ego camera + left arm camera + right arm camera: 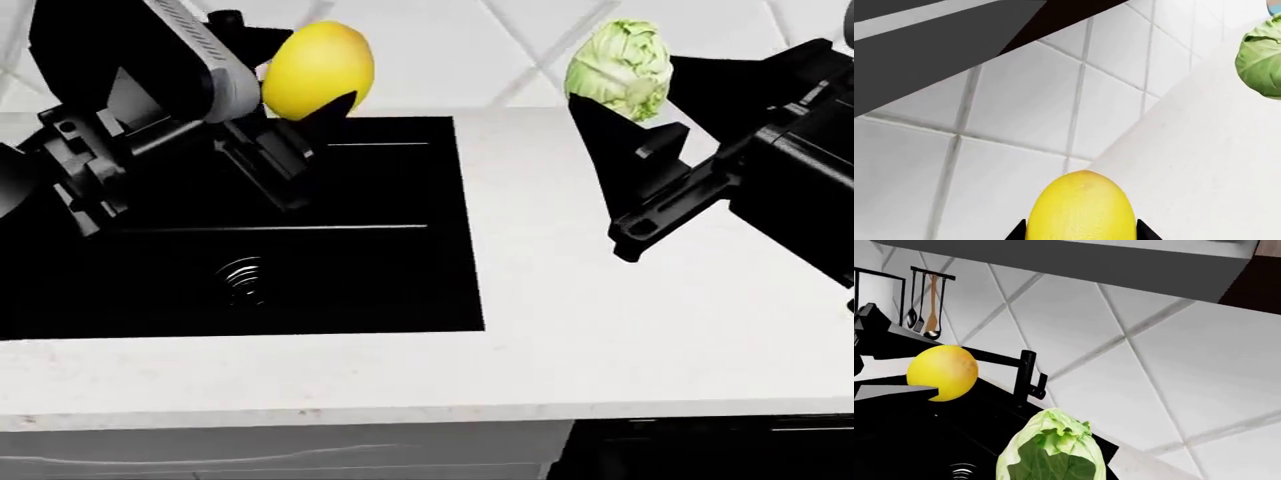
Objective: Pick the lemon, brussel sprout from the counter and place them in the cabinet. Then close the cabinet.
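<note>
the counter (pixel 641 300) lay white and bare of produce around the black sink (pixel 240 230), so the picking half of the task looked done: both items were already lifted. what remained, by my reading, was carrying them up to the cabinet, setting them inside and shutting the door; none of that showed as started.

above the sink's right half, the left gripper (pixel 310 100) was clamped on the lemon (pixel 318 68), its dark finger tips pressed to either side of the fruit. off the sink's right edge, over the counter, the right gripper (pixel 617 100) held the brussel sprout (pixel 618 55) between its fingers, closed around it. both items hung well clear of the worktop, level with the tiled wall (pixel 454 50) behind the sink.

only the head view showed most of the sink with its drain (pixel 243 272) and the two arms together. the right wrist view alone showed the black tap (pixel 1026 377) behind the sink, a rack of utensils (pixel 924 300) on the wall beyond it, and a grey cabinet underside (pixel 1074 262) overhead. the left wrist view showed a similar dark slab above the tiles; whether any door stood open i could not tell.
</note>
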You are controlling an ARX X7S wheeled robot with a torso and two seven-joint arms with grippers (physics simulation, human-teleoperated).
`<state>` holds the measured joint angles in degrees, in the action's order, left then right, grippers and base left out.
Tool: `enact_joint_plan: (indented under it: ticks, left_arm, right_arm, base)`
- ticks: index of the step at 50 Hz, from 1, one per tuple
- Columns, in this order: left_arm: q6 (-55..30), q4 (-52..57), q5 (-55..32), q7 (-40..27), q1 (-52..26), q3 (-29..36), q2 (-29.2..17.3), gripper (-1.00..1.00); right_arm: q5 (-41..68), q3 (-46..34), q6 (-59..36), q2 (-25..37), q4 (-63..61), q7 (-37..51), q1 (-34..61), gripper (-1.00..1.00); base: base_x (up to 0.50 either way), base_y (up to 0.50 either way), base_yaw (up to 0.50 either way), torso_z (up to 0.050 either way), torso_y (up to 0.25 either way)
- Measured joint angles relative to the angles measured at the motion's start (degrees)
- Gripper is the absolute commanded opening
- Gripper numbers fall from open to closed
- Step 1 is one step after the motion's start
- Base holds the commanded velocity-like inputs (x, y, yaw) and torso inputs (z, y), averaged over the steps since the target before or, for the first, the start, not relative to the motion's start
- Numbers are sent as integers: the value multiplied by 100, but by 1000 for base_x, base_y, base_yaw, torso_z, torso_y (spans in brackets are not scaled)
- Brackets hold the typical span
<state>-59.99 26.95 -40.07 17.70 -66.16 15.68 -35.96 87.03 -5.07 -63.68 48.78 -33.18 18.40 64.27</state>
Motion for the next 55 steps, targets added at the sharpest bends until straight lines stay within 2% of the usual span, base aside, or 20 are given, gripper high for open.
enact_joint_plan:
  ticks: [42, 55]
  left_arm:
    - [-45, 15, -137, -259, 51, -395, -171, -100]
    - [-13, -72, -92, -250, -20, -330, -172, -100]
  right_arm:
    - [106, -86, 102, -69, 138, 63, 128, -100]
    - [210, -102, 116, -88, 259, 126, 284, -100]
  base:
    - [10, 500, 0, 0, 0]
    - [339, 23, 0, 0, 1]
